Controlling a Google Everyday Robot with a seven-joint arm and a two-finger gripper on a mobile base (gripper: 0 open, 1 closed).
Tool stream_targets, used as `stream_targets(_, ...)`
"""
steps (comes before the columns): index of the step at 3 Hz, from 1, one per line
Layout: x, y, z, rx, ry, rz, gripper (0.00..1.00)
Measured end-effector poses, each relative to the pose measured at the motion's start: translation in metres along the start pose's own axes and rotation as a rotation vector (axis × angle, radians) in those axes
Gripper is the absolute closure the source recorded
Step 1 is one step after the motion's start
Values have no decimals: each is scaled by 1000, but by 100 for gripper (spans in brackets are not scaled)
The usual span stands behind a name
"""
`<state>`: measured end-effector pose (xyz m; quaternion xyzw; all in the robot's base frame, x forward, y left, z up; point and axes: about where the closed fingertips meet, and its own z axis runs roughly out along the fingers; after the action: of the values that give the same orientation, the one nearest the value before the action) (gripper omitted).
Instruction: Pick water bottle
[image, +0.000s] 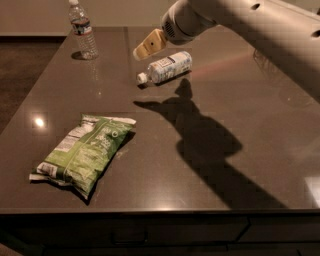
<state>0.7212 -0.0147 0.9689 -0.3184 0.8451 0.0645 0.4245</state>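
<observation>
Your claw (149, 45), wide open, hung by the stout bottle (167, 66), well apart from the water bottle (82, 31), so you risked grabbing the wrong one

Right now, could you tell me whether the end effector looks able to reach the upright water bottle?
Probably yes. The end effector hangs above the table, right of the upright water bottle, with nothing standing between them. The lying white-label bottle and the chip bag sit off that line.
</observation>
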Motion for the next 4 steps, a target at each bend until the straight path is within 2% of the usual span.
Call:
stream_targets(1,-11,5,17,-12,6,9,0)
stream_targets(2,-33,15,46,-36,-5,15,0)
stream_targets(3,-55,22,79,-53,-22,45,0)
stream_targets(4,-71,26,112,-39,-48,100,0)
